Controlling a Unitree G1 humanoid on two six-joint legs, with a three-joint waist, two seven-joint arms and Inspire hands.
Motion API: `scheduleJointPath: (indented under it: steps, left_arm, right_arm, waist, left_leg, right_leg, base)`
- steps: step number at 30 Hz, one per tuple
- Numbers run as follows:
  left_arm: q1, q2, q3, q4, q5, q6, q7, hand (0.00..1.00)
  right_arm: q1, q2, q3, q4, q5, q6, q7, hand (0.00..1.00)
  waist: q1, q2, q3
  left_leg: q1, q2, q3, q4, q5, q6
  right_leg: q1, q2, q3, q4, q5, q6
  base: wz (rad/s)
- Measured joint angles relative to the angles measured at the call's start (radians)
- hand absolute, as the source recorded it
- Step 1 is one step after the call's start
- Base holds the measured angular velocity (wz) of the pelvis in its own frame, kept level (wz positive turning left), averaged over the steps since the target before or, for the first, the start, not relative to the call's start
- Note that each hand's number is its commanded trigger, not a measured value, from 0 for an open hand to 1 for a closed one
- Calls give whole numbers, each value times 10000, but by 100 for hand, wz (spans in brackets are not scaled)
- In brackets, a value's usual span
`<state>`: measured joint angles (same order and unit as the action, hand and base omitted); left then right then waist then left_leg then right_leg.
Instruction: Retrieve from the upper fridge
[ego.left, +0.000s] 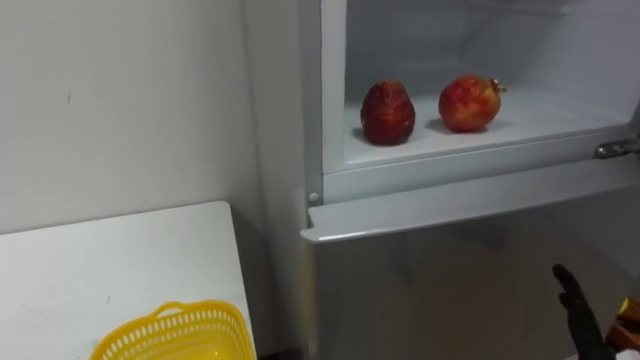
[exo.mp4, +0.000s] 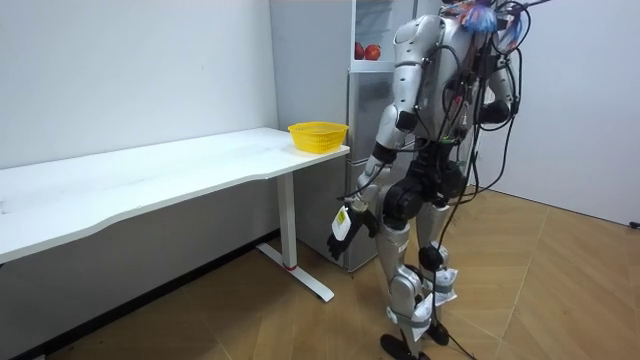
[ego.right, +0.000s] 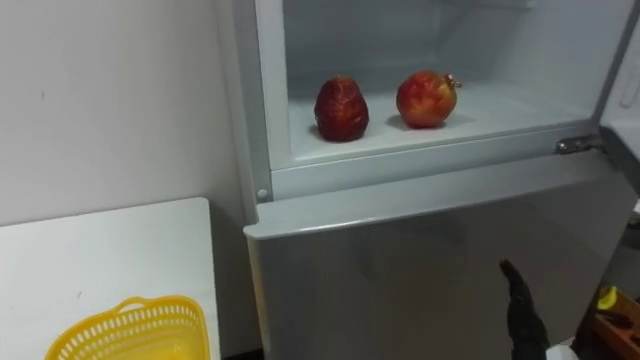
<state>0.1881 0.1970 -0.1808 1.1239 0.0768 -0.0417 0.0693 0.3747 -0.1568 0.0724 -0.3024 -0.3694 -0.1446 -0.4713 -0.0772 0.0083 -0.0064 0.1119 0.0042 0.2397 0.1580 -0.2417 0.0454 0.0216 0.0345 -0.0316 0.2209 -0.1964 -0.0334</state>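
Task barely begun. The upper fridge compartment (ego.left: 545, 122) stands open w/ both fruits on its shelf, untouched: a dark red fruit (ego.left: 387, 113) on the left and a red-and-yellow, apple-like fruit (ego.left: 468, 103) just beside it on the right, apart from each other. The lower fridge door (ego.left: 450, 285) is shut.

The left hand (ego.left: 578, 315) is low in front of the lower door, well below the shelf, its fingers straight and pointing up, holding nothing. In the room view the right hand isn't clearly seen; can't tell its state.

The robot stands facing the fridge, next to the end of the white worktop (ego.left: 120, 260), where a yellow basket (ego.left: 175, 335) sits near the edge.

Left to do, prob.: raise a hand to the shelf, grasp a fruit, bring it out, likely to the basket.
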Motion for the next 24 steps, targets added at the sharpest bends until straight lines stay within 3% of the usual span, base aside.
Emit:
scheduleJointPath:
  steps: [10, 12, 16, 18, 24]
  left_arm:
    - [-76, 116, 18, 404, 150, 6, -435, 0]
    - [-81, 120, 66, 414, 153, 35, -442, 0]
    - [-177, 174, 220, 448, 144, 137, -607, 0]
    - [-165, 208, 248, 443, 148, 141, -633, 0]
    - [-212, 317, 420, 435, 140, 200, -583, 0]
  right_arm:
    - [-923, -433, 138, -779, -1098, -207, -640, 0]
    - [-930, -440, 136, -1096, -1159, -211, -800, 0]
    - [-1412, -887, -70, -1417, -1147, -302, -1093, 0]
    - [-1759, -1083, -214, -1541, -1146, -304, -1218, 0]
    - [-2245, -1201, -277, -1613, -1496, -414, -1742, 0]
  waist:
    - [112, -137, 46]
    - [229, -98, 25]
    - [311, -246, 55]
    - [338, -326, 25]
    - [430, -557, -9]
  left_leg:
    - [31, 15, -39, -71, 0, 0]
    - [21, 19, -57, -71, -2, -2]
    - [5, 5, -256, -71, -3, -3]
    - [-5, 4, -310, -70, -2, -3]
    - [27, 0, -510, -33, 2, -7]
  right_leg:
    - [65, 24, -32, 41, 40, -15]
    - [68, 19, -78, 26, 41, -15]
    - [128, -14, -289, -11, 41, -15]
    - [152, -22, -368, -31, 41, -15]
    - [323, -44, -573, -178, 43, -16]
  base:
    - [0]
    - [3]
    - [13]
    - [10]
    - [10]
